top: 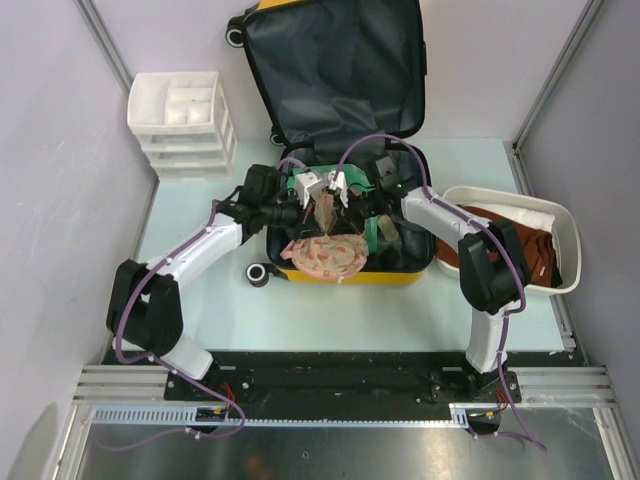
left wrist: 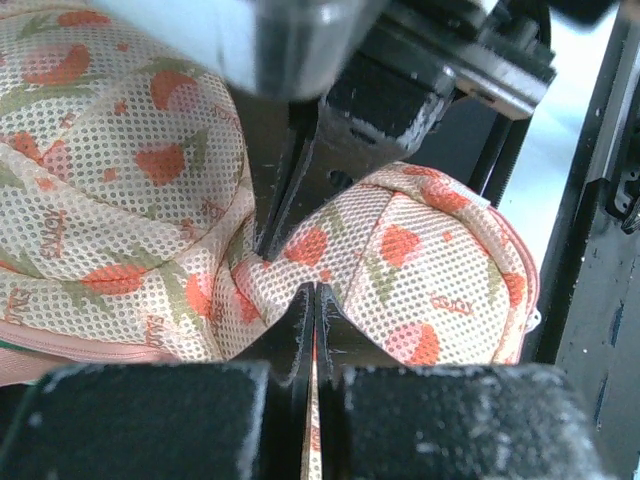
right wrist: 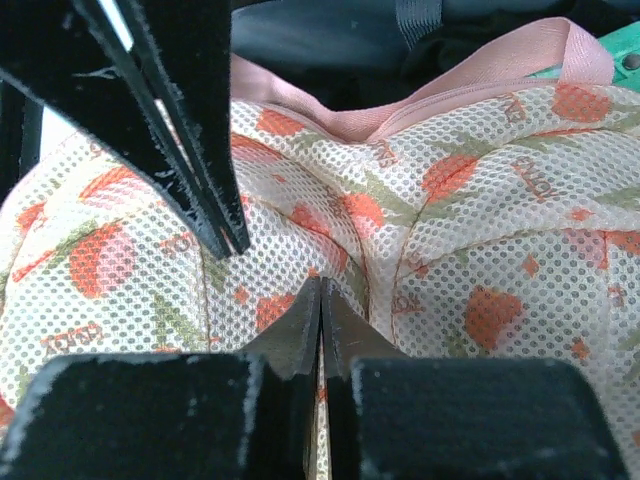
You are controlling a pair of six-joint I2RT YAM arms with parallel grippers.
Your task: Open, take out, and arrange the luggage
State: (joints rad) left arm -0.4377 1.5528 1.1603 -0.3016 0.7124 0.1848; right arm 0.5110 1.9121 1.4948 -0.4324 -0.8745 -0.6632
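The yellow luggage point(top: 400, 272) lies open on the table, with its dark grey lined lid point(top: 335, 70) standing up at the back. A mesh pouch point(top: 325, 258) printed with red strawberries sits at the case's front. My left gripper point(top: 319, 206) and right gripper point(top: 334, 204) meet just above it. In the left wrist view the left gripper point(left wrist: 315, 292) is shut on a fold of the mesh pouch point(left wrist: 130, 200). In the right wrist view the right gripper point(right wrist: 320, 287) is shut on the mesh pouch point(right wrist: 480, 230) beside the left arm's fingers point(right wrist: 190, 150).
A white drawer unit point(top: 185, 120) stands at the back left. A white tub point(top: 565, 225) holding brown and dark clothes sits at the right, close to my right arm. A small black wheel is attached at the case's front left corner. Something green point(top: 293, 186) shows inside the case.
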